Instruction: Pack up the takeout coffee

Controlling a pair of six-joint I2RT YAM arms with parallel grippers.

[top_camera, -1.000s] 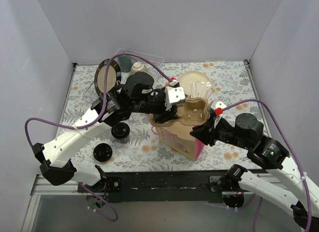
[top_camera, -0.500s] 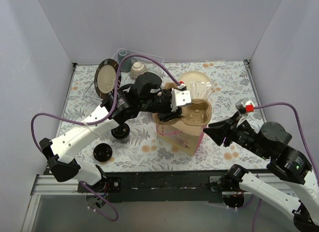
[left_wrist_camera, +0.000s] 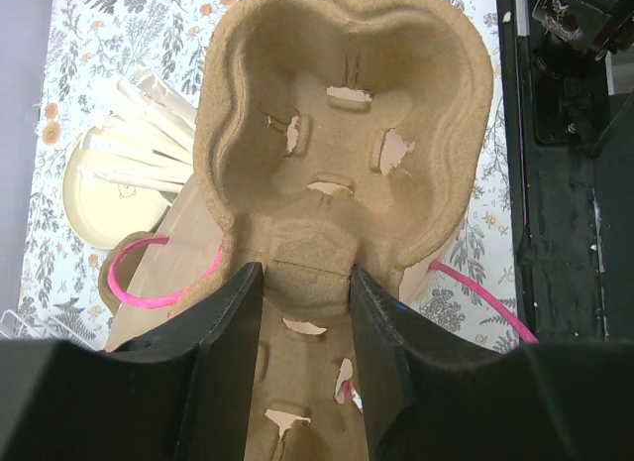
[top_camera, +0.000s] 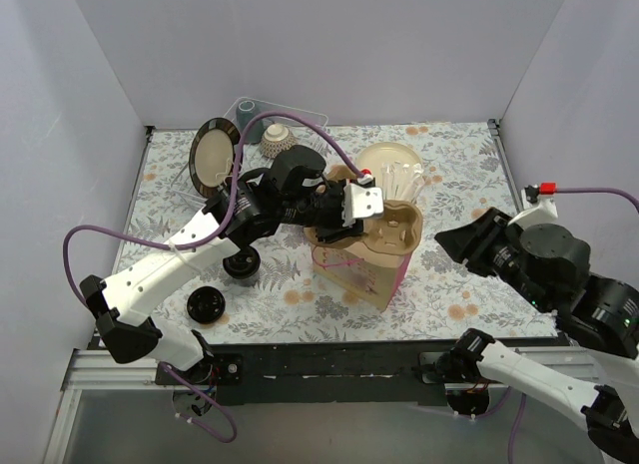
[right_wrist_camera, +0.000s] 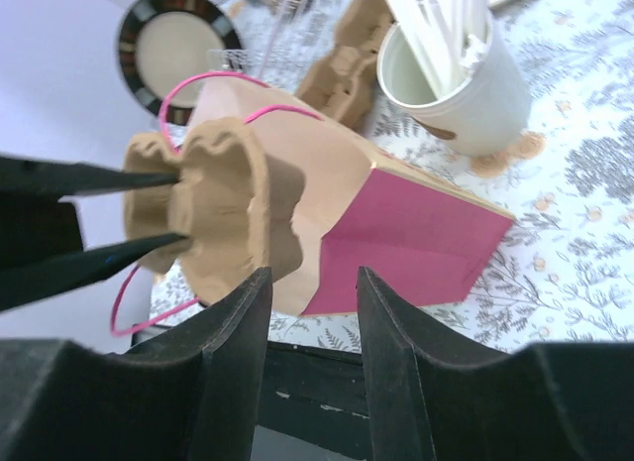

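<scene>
Tabletop (top_camera: pixel 469 165): paper bag (top_camera: pixel 359 282), pulp carrier (left_wrist_camera: pixel 347 134) at its mouth, takeout coffee (top_camera: pixel 241 261) outside.
Bag stands mid-tabletop toward the near edge. Left gripper (left_wrist_camera: pixel 305 273) is closed partway, pinching the carrier's central ridge. Right gripper (right_wrist_camera: pixel 312 283) is parted and empty, by the right edge. Takeout coffee stands left of the bag (second black lid (top_camera: pixel 206 304) nearer the near-left corner; cup beneath unclear).

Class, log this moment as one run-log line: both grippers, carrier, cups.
left gripper: shut on cup carrier at mouth of pink bag | right gripper: open, empty | lidded cups: on table
</scene>
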